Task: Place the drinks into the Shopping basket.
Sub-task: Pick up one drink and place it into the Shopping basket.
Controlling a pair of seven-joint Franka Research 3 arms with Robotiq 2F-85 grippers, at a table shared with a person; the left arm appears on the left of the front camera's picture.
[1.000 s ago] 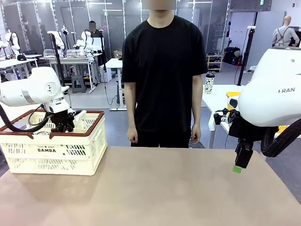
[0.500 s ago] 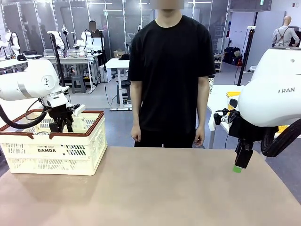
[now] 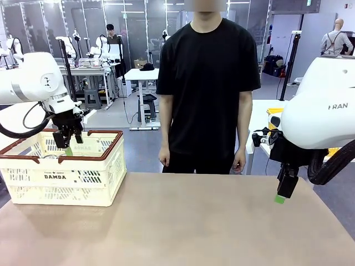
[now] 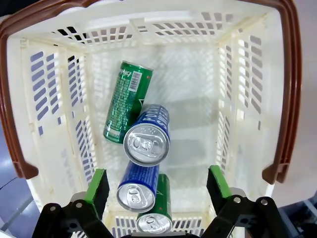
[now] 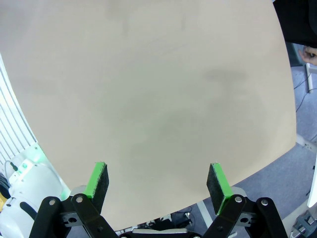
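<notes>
The Shopping basket (image 3: pixel 55 185), cream lattice with a reddish-brown rim and "DAMDA" on its side, stands at the table's left. Looking down into the basket (image 4: pixel 291 89) in the left wrist view, several drinks lie on its floor: a green can (image 4: pixel 126 101), a blue can (image 4: pixel 147 136) leaning on it, another blue can (image 4: pixel 138 186) and a second green can (image 4: pixel 156 213). My left gripper (image 3: pixel 65 145) hangs open just above the basket's rim, its green pads (image 4: pixel 96 184) wide apart and empty. My right gripper (image 3: pixel 280 195) hovers open above the table's right edge, its pads (image 5: pixel 96 178) holding nothing.
A person in a black shirt (image 3: pixel 208 83) stands at the far side of the table with both hands hanging down. The brown tabletop (image 3: pixel 211 221) stretches bare between basket and right arm. Other work tables stand farther back.
My left arm has lifted out of the basket, up and slightly left, jaws open throughout. The person has shifted a little to the right. The right arm has not moved.
</notes>
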